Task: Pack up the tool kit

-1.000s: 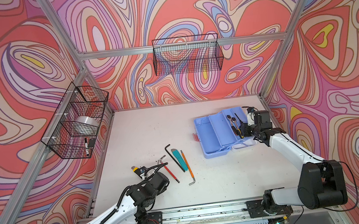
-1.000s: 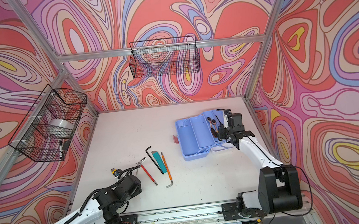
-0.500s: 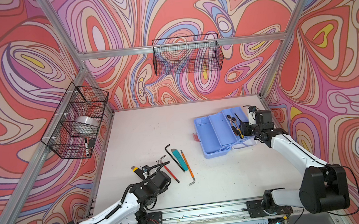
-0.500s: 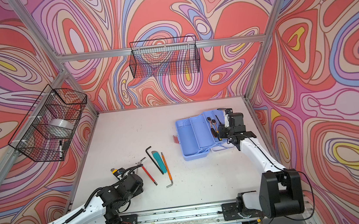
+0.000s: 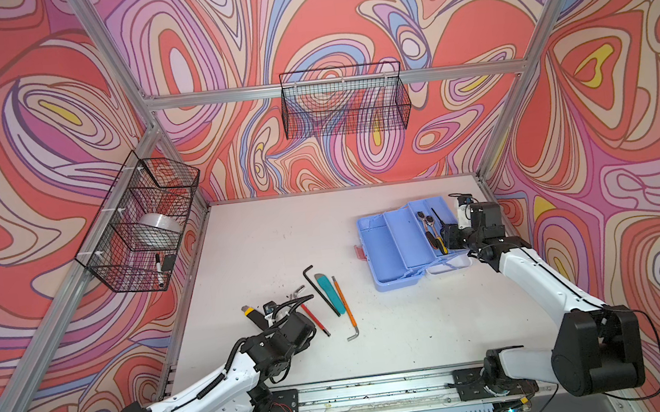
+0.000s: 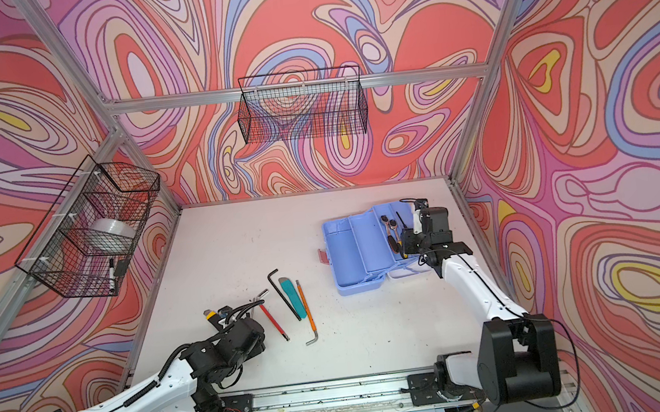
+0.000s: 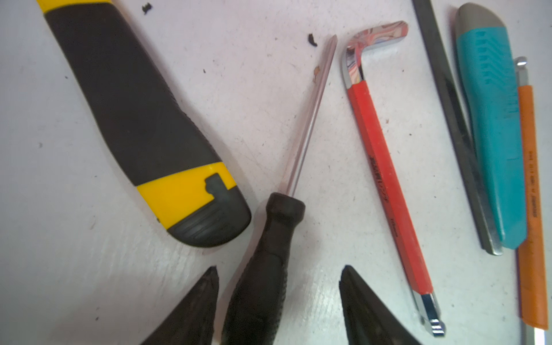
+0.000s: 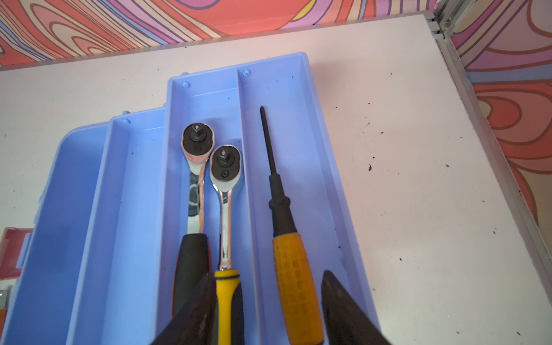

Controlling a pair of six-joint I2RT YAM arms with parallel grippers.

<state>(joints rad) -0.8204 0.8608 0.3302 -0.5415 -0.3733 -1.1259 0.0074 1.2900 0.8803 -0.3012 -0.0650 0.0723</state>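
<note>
Tool kit (image 5: 383,251) lies open at the right rear of the white surface (image 5: 265,243), 2 ratchets (image 8: 197,167) in 1 tray slot. Right end effector (image 8: 268,273) hovers there, jaws apart over a yellow-handled screwdriver (image 8: 295,283) lying in the next slot. Left end effector (image 7: 279,268), jaws apart, straddles a black-handled screwdriver (image 7: 265,254) beside a yellow-and-black knife (image 7: 143,119) at the front left.

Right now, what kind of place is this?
Probably a robot test cell: an aluminium frame with patterned walls, a left arm and right arm on a rail, and a toolbox beside loose tools on a white table.
</note>
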